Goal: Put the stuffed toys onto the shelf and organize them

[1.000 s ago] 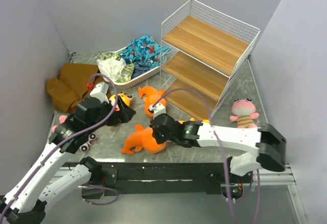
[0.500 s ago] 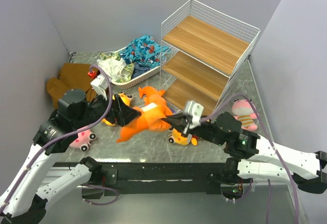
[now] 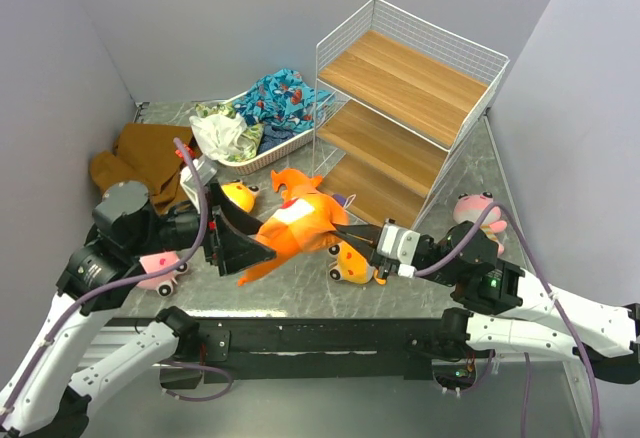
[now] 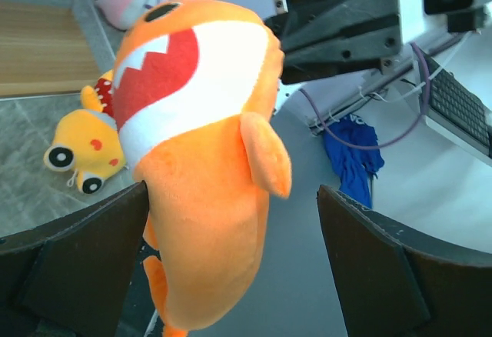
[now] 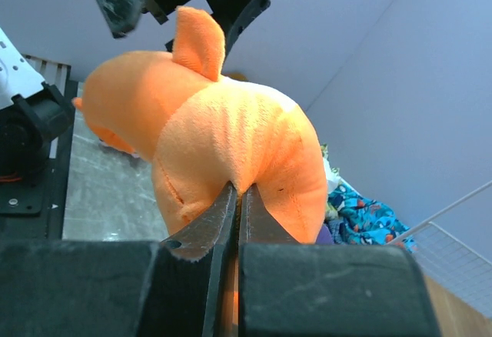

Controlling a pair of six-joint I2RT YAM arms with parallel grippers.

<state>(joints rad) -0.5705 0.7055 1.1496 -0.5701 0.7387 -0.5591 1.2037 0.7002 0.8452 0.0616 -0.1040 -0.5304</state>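
From above, the orange shark plush (image 3: 298, 226) now hangs in the air between the two arms; one second ago it lay on the table (image 3: 200, 293) near the front edge. The right gripper (image 3: 347, 233) carries it, pinched tight on its body. The left gripper (image 3: 240, 238) has turned toward it, jaws spread wide around the tail end. I judge that the lift is done and the handover to the left gripper comes next.

In the left wrist view, the shark stands head up between the two wide fingers (image 4: 77, 268). It shows a red mouth with white zigzag teeth, a white belly and one small fin. A yellow-headed doll (image 4: 81, 152) lies on the table below.

In the right wrist view, the fingers press together on a small fold of the soft orange fabric.
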